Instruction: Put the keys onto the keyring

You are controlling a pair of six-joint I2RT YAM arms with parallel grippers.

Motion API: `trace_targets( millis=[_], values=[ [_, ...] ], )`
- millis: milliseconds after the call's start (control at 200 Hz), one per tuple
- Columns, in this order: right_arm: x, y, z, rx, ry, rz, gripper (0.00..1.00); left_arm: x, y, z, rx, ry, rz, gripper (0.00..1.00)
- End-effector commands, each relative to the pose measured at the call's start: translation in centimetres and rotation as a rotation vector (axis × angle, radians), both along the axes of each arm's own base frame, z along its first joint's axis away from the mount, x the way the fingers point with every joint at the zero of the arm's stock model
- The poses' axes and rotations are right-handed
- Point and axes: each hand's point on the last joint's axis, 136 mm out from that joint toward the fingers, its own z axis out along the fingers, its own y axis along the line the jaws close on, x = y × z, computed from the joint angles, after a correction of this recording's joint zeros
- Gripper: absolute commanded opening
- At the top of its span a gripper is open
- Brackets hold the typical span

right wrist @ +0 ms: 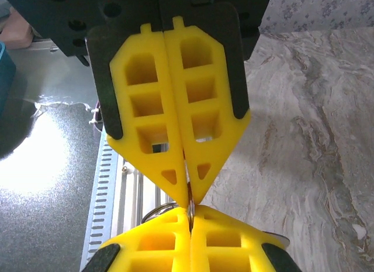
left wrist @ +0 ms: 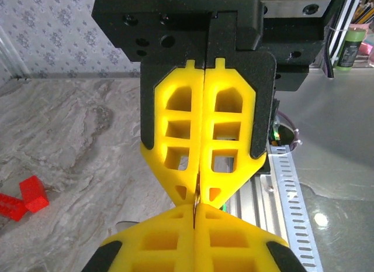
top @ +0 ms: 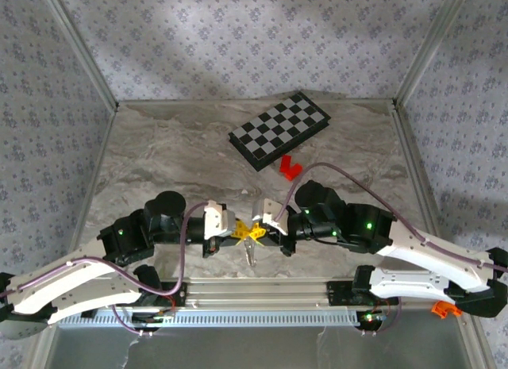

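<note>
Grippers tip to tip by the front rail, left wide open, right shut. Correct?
No: the left gripper is shut too, its yellow fingers pressed together in the left wrist view. The right gripper is shut, tips meeting by the front rail.

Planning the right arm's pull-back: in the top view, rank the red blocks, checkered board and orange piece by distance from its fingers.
1. Red blocks, just behind the right fingers.
2. Checkered board, farther back.
3. Orange piece, far right by the near rail.
</note>
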Motion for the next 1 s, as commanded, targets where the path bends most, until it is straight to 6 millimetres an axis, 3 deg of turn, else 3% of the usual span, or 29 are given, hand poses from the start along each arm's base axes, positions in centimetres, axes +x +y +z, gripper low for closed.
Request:
trace_targets(
  millis=[0,200,310,520,750,910,995],
  values=[
    [-0.8,0.3,3.0,0.102,-0.026,0.036,0.0,-0.2,-0.3,1.6,-0.041,-0.016,-0.02,0.0],
    [-0.4,-0.1,3.4,0.126,-0.041,-0.001,0.0,-0.3,0.1,3.6,-0.157,-0.055,-0.01,0.0],
    [-0.1,-0.4,3.7,0.154,-0.054,-0.024,0.17,-0.8,0.8,5.3,-0.242,-0.08,-0.017,0.0],
    [-0.2,-0.5,5.0,0.262,-0.048,-0.037,0.22,-1.8,1.2,7.1,-0.359,-0.09,-0.056,0.0],
    [-0.5,-0.7,6.1,0.339,-0.044,-0.033,0.4,-2.2,1.2,7.8,-0.413,-0.104,-0.085,0.0],
    [-0.6,-0.7,6.6,0.361,-0.048,-0.024,0.41,-2.3,1.0,8.0,-0.426,-0.109,-0.096,0.0],
    [-0.6,-0.6,6.6,0.362,-0.051,-0.025,0.37,-2.4,0.9,8.0,-0.426,-0.106,-0.101,0.0]
  ],
)
